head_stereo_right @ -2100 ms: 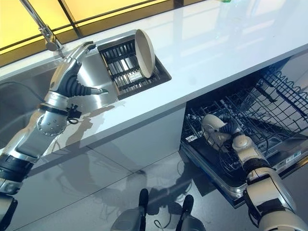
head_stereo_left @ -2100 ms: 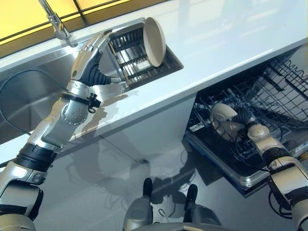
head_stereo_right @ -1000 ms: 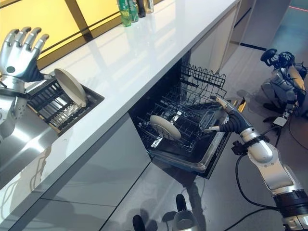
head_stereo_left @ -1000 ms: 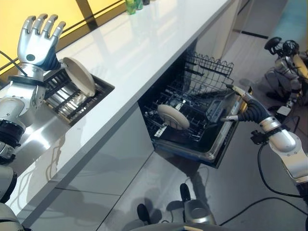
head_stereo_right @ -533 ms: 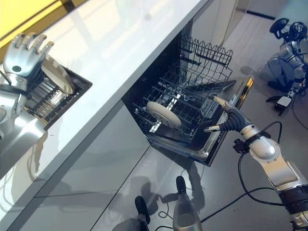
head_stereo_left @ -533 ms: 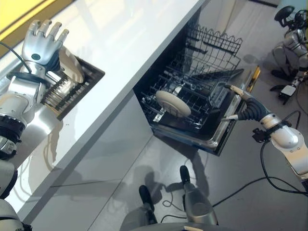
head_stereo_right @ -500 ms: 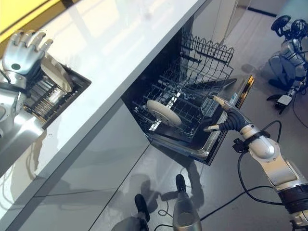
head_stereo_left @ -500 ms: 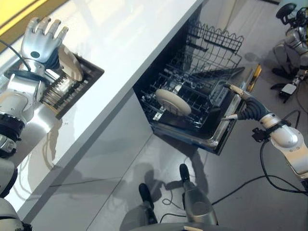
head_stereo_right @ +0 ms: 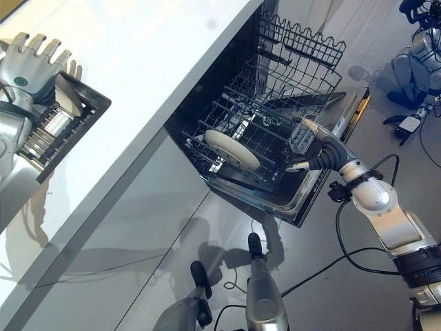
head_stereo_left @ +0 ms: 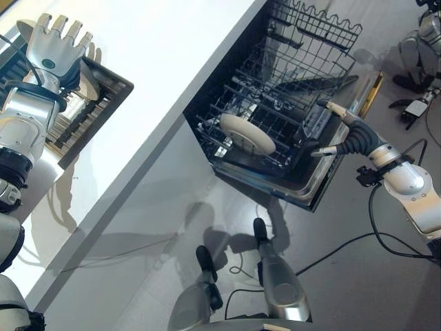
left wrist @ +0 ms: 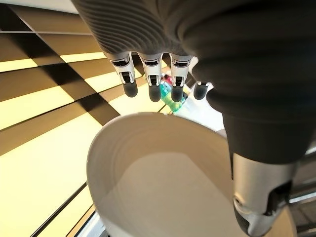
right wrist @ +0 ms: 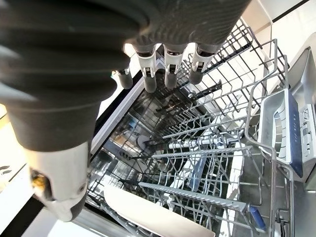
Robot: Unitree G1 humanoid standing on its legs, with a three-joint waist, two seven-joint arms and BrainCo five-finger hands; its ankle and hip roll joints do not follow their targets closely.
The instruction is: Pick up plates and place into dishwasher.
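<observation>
White counter, grey floor

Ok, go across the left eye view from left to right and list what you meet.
Left hand → drying rack sunk in the counter → white countertop → plate in the dishwasher's lower rack → right hand.

Left arm was raised at far left, forearm upright; left hand faced back-of-hand to camera, fingers straight and spread, holding nothing. Right arm extended fwd from lower right; right hand was relaxed, fingers straight, thumb apart, empty.
</observation>
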